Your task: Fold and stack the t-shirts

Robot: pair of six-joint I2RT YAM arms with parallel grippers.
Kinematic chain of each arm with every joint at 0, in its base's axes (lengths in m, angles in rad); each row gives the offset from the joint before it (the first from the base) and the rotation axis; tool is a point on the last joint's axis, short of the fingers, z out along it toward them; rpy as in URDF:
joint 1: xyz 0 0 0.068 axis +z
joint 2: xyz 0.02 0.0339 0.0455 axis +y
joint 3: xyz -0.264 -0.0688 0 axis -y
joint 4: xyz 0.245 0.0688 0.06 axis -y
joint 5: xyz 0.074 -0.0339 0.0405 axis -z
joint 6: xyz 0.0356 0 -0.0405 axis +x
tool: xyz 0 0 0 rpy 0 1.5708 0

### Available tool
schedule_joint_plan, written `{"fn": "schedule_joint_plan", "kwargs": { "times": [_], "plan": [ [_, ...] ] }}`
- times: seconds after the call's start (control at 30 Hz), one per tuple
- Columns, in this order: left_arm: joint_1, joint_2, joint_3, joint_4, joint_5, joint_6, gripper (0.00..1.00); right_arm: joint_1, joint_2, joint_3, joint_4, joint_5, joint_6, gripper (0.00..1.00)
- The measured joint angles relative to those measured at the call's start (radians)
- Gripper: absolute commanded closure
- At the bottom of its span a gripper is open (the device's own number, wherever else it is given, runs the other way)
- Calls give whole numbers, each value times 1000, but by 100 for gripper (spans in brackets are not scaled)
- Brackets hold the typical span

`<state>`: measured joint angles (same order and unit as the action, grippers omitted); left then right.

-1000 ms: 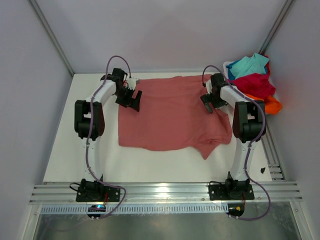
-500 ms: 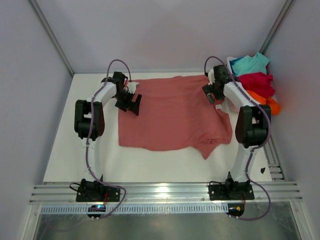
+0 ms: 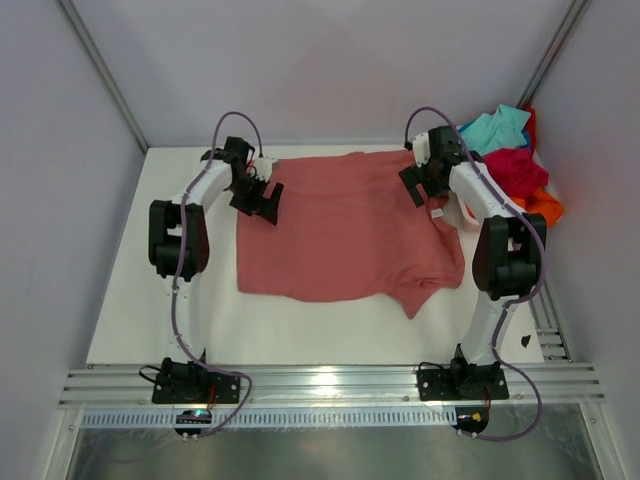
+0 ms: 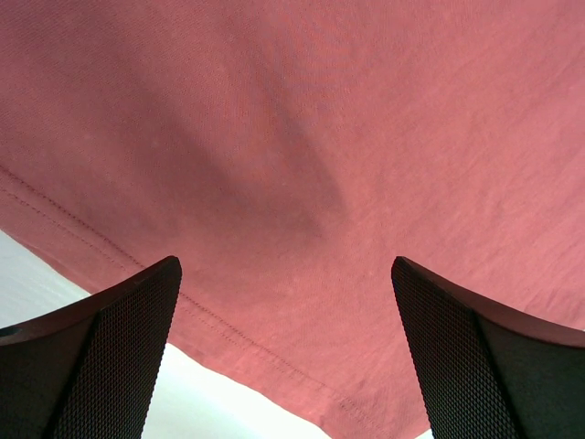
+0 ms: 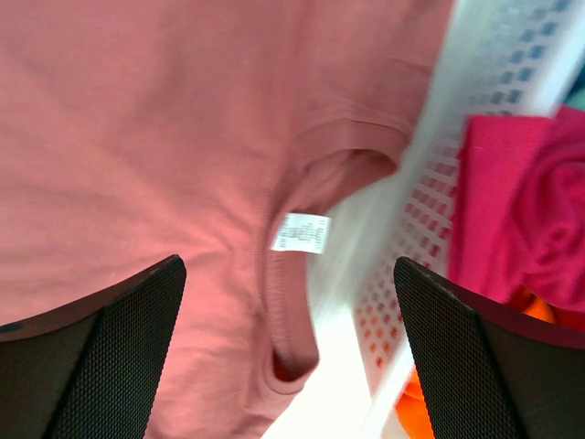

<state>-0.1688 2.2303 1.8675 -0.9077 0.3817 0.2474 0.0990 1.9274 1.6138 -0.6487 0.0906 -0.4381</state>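
Observation:
The salmon-pink t-shirt (image 3: 345, 225) lies spread on the white table. My left gripper (image 3: 262, 198) is open over its far left hem edge; the left wrist view shows the stitched hem (image 4: 228, 329) between the jaws. My right gripper (image 3: 418, 186) is open over the shirt's far right edge, above the neck opening (image 5: 292, 311) and its small white label (image 5: 301, 232). Crimson (image 3: 515, 168), turquoise (image 3: 495, 128) and orange (image 3: 545, 205) t-shirts are piled in the tub at the far right.
The white perforated plastic tub (image 5: 494, 119) stands against the shirt's right edge, close beside my right gripper. Grey enclosure walls stand left, right and behind. Bare white table (image 3: 150, 300) lies left of and in front of the shirt.
My right gripper has moved toward the far right corner of the shirt, next to the tub. The pile in the tub has shifted slightly. The left gripper has barely moved.

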Motion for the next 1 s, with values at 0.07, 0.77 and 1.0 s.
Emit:
{"fn": "schedule_joint_plan", "kwargs": {
  "times": [0.07,0.77,1.0],
  "plan": [
    [0,0,5,-1,-1,2,1,0,3,3,-15,-42,-1,1],
    [1,0,-34,21,-219,-35,1,43,4,64,-146,-253,-72,1],
    [1,0,-58,22,-338,-25,1,43,4,64,-140,-201,-72,1]
  ]
}}
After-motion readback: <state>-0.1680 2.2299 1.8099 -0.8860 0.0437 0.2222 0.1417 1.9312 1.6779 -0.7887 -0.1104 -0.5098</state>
